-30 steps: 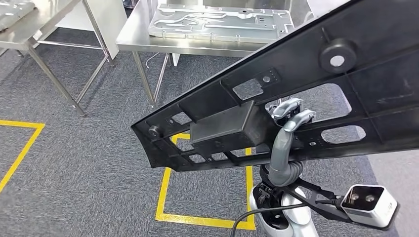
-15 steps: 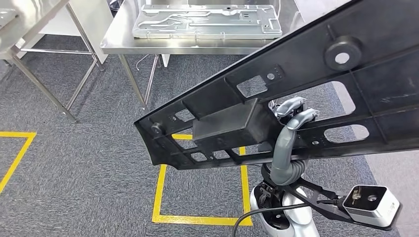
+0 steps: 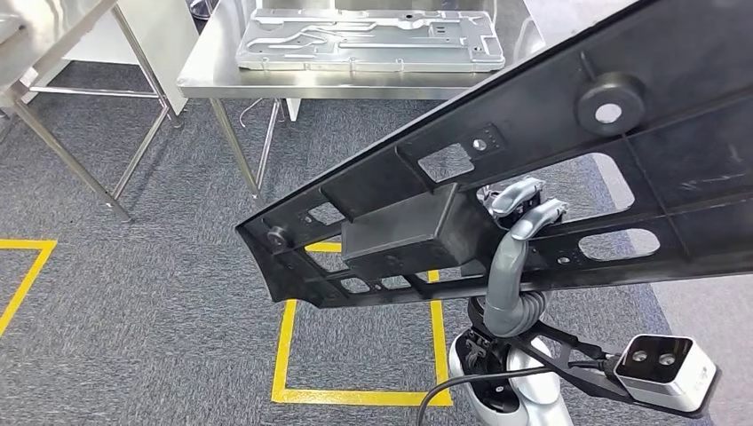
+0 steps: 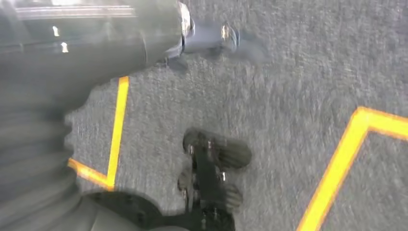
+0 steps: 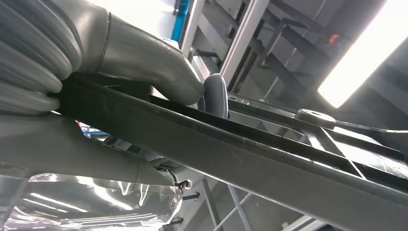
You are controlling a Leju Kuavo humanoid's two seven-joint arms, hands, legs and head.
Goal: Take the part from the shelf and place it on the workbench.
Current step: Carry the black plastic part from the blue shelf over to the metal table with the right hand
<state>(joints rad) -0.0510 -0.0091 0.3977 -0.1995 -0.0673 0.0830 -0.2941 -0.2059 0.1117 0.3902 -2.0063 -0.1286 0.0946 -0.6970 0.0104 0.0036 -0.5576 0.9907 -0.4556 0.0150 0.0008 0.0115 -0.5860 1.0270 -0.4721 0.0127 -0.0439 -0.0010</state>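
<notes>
- The part [image 3: 568,160], a long black plastic panel with ribs, cut-out windows and a round boss, is held up in the air, slanting from the lower left up to the upper right across the head view.
- A boxy black block [image 3: 404,235] sits on the part's near face, close to its lower end.
- The right hand [image 3: 519,231] grips the part along its lower edge; the grey thumb reaches up over one face and the fingers [image 3: 515,191] curl over a rib.
- In the right wrist view the thumb [image 5: 144,57] presses on one side of the part's thin edge [image 5: 240,154] and the rest of the hand clamps the other side.
- The left hand [image 4: 211,178] hangs above grey carpet; the view is blurred and I cannot tell how its fingers lie.
- A steel bench [image 3: 204,75] stands well beyond the part, carrying a flat silver metal plate [image 3: 368,40].
- Yellow tape lines [image 3: 284,355] mark a square on the carpet floor [image 3: 133,293] below the part.
- A second steel bench [image 3: 53,22] stands at the far left.
</notes>
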